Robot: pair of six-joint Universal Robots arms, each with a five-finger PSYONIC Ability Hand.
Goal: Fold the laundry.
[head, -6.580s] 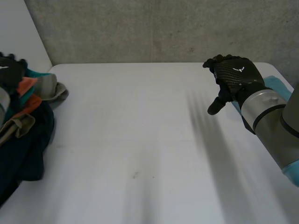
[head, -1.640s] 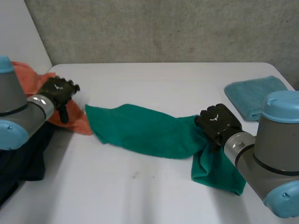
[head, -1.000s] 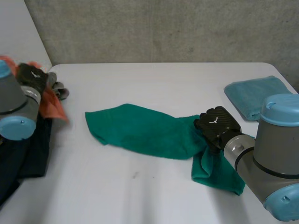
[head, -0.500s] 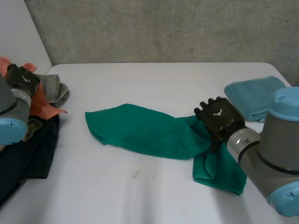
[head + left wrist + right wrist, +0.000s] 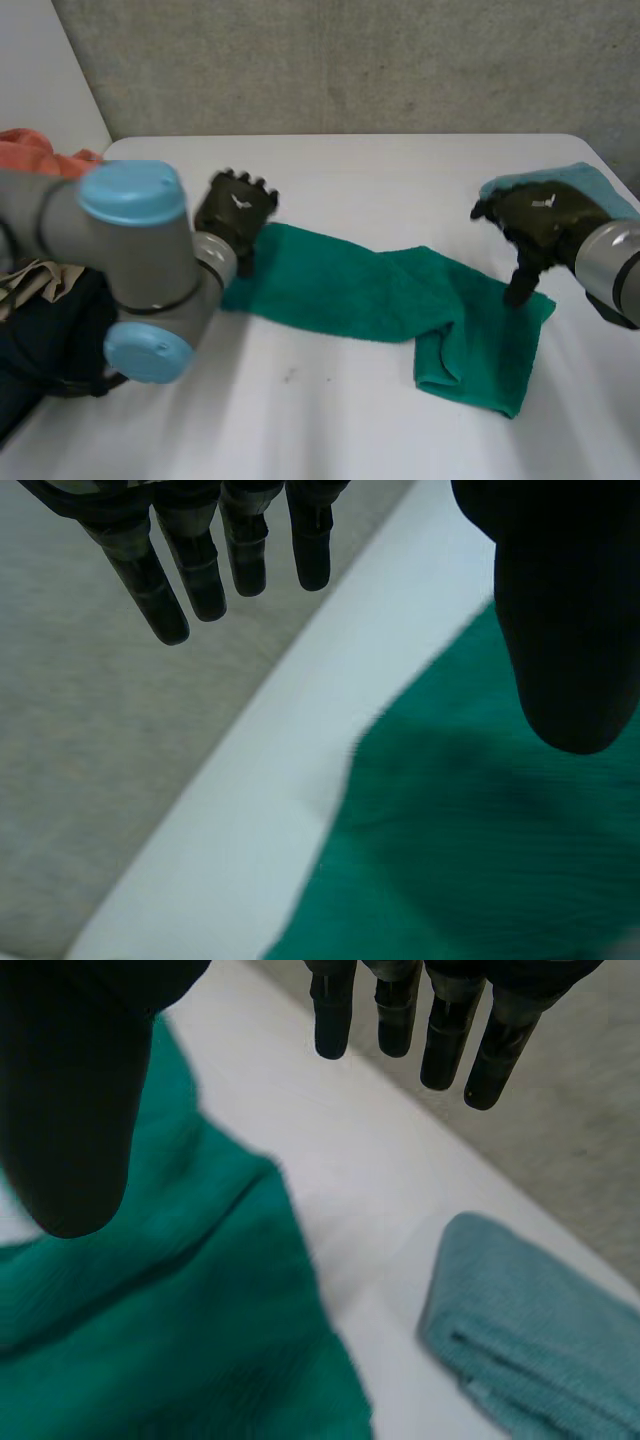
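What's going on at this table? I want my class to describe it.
A two-armed robot is partway through folding laundry. A green towel lies stretched across the white table, its right end doubled over. The left hand is open at the towel's left end and the right hand is open at its right end; neither grips it. A folded light-blue towel lies beside the right hand, and a pile of unfolded clothes sits at the table's left edge.

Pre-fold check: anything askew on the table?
The green towel lies slanted and rumpled, not flat: its end by the right hand is doubled over itself. The folded blue towel looks tidy.
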